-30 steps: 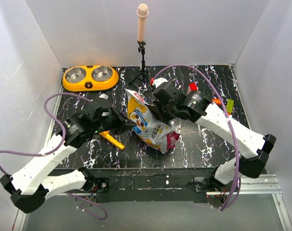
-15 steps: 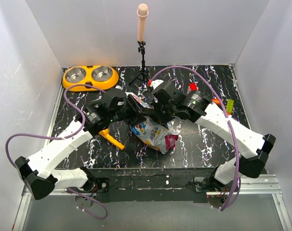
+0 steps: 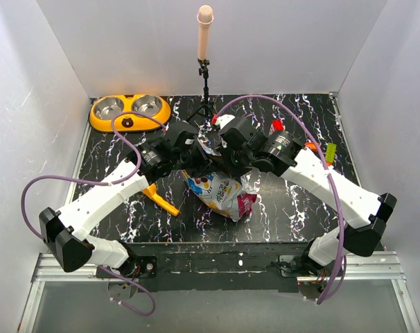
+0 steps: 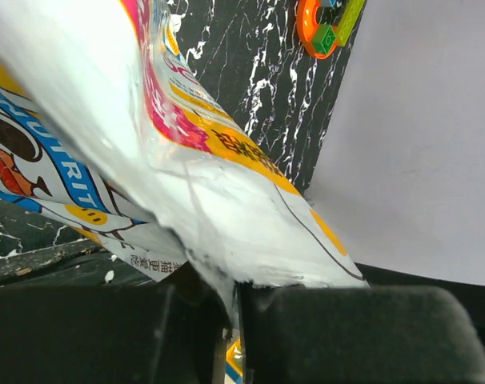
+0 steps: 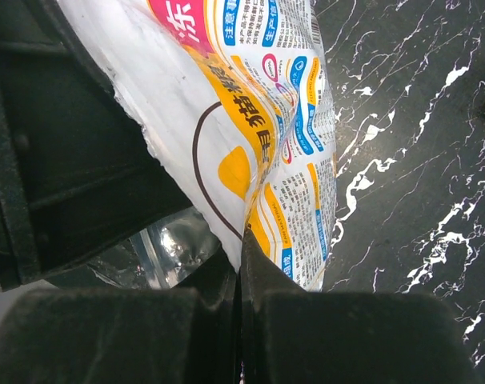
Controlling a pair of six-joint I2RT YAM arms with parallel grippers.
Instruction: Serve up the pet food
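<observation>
Scoop point(image 3: 161, 201): lying unused on the table.
Bag point(image 3: 220, 191): mid-table, top raised; pet food presumably inside, none visible.
Left gripper point(image 4: 230, 292): clamped on the bag's top edge.
Right gripper point(image 5: 241, 256): clamped there too.
Bowl point(image 3: 129, 111): cups empty; you've served nothing yet.

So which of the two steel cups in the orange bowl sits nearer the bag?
The right-hand cup, on the side facing the bag; the left-hand cup lies beyond it, further away.

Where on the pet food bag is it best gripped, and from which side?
Its thin top edge, coming in from either side: the bag is crinkly film, raised at the top, and the left gripper and right gripper each pinch that edge.
</observation>
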